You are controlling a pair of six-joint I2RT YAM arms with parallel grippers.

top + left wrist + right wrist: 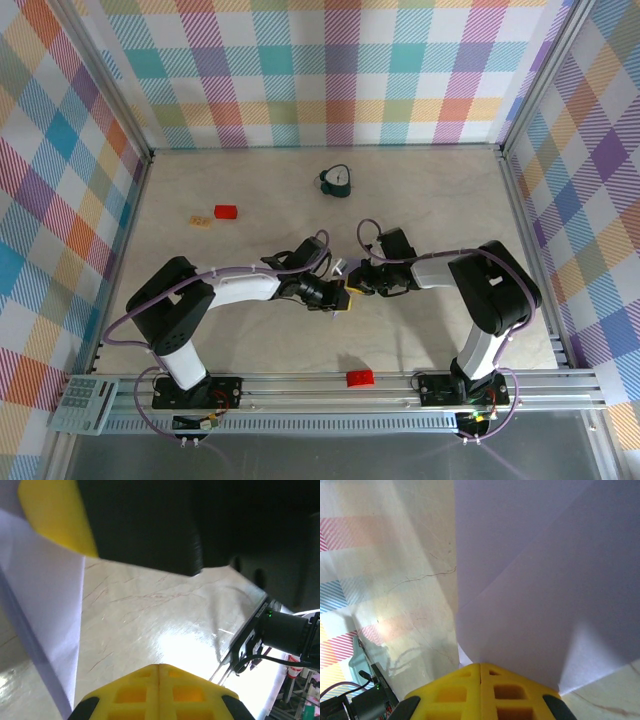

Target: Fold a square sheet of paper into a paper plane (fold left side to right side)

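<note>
Nothing legible anywhere: no brand, word or number. Small pale marking on the black bracket [252,630] beside a green light, too tiny to read. Dial marks on the teal clock-like object [338,180] too small to make out. Key markings on the grey keypad [88,400] blurred

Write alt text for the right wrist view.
Pale lavender paper with a diagonal crease covers the upper right and reaches down to a yellow finger pad at bottom centre. The marbled beige table lies to the left, reflecting faint plaid stripes.
</note>
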